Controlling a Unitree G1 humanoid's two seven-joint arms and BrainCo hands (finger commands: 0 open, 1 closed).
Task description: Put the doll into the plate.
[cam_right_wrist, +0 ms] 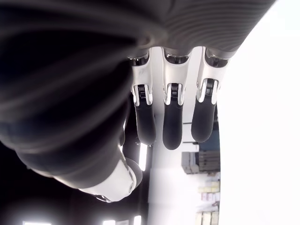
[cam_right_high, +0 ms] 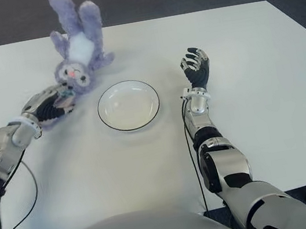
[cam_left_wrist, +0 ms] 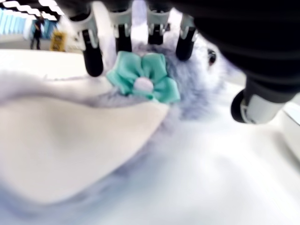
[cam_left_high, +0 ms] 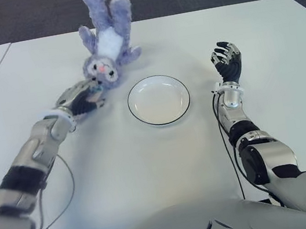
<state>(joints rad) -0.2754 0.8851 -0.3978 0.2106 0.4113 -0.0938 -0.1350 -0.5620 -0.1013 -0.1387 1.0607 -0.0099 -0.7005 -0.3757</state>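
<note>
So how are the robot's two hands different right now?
The left hand reaches out low over the table and its fingers are still spread open by the purple doll's head; the right hand holds nothing. The left hand lies stretched toward the doll, left of the plate; the right hand stands upright, fingers loosely bent, right of the plate. Both share the same dark fingers and silver wrists.

Eye views: one head-mounted stereo pair looking forward and down over the table (cam_left_high: 168, 170); both share the plate (cam_left_high: 158, 100), doll (cam_left_high: 104, 40), left hand (cam_left_high: 83, 98) and right hand (cam_left_high: 227, 62), the scene shifted sideways between them. Left wrist view: very close behind its own fingers (cam_left_wrist: 93, 58), facing the doll's head directly beyond them. Right wrist view: equally close behind its own fingers (cam_right_wrist: 172, 119), facing outward past them.
</note>
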